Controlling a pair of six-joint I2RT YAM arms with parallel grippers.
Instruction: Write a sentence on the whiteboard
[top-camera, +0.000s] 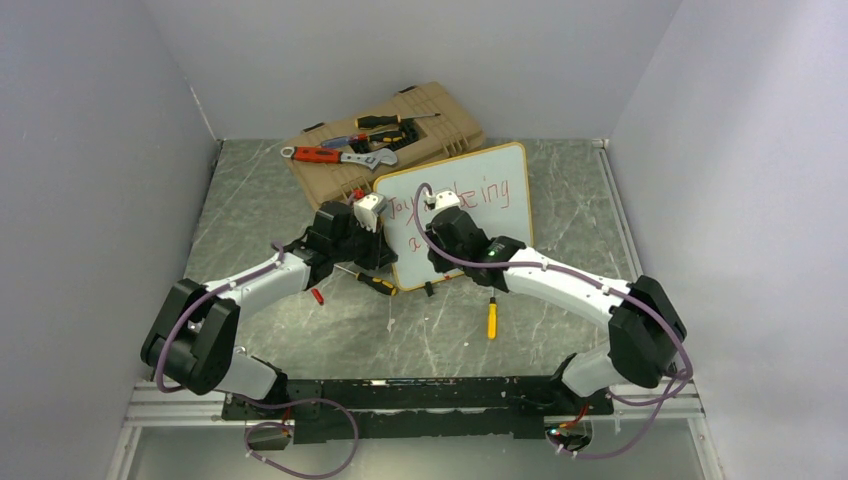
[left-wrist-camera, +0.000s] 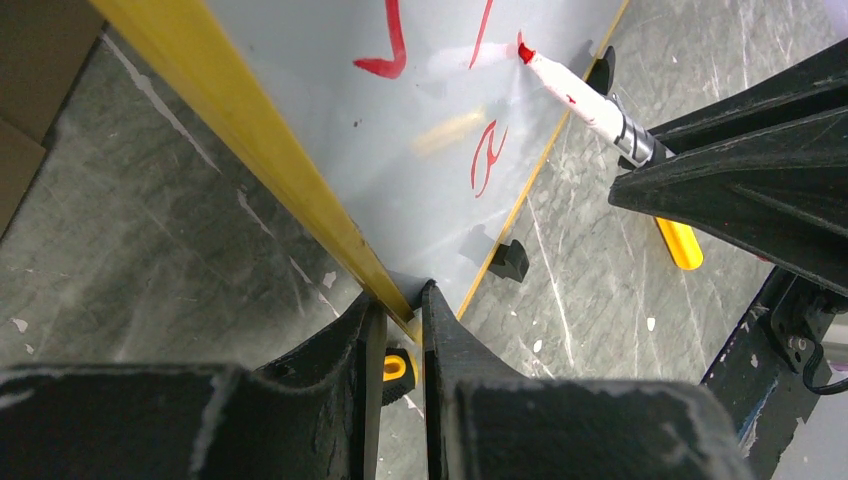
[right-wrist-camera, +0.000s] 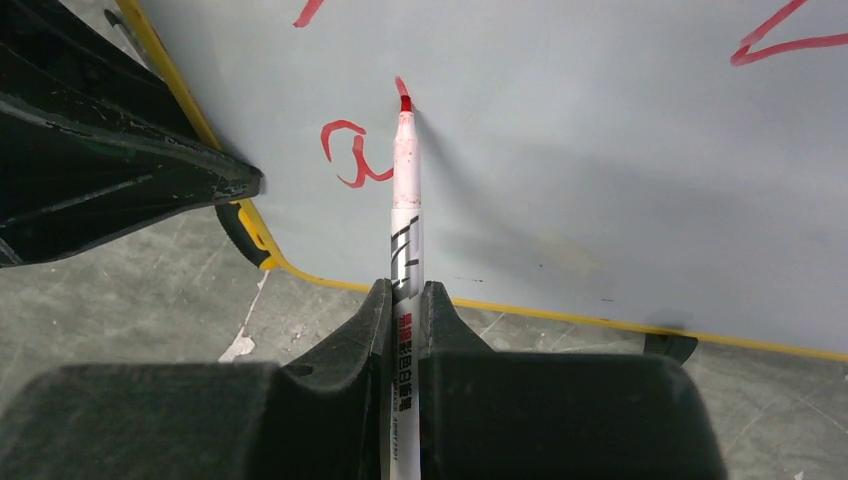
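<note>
Our right gripper (right-wrist-camera: 405, 300) pinches the marker (right-wrist-camera: 406, 190), tip touching the whiteboard (right-wrist-camera: 600, 160) beside the "a" of the sentence (right-wrist-camera: 345, 155). Our left gripper (left-wrist-camera: 400, 305) clamps the yellow frame (left-wrist-camera: 250, 150). We should press lightly and evenly — the whiteboard sits mid-table, steadied by that clamp.

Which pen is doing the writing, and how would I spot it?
Find the whiteboard in front of the tan toolbox. Over its left half, the right gripper pinches a slim marker, tip against the board. Unlike the yellow-handled screwdriver lying nearby, it is white with a red tip.
</note>
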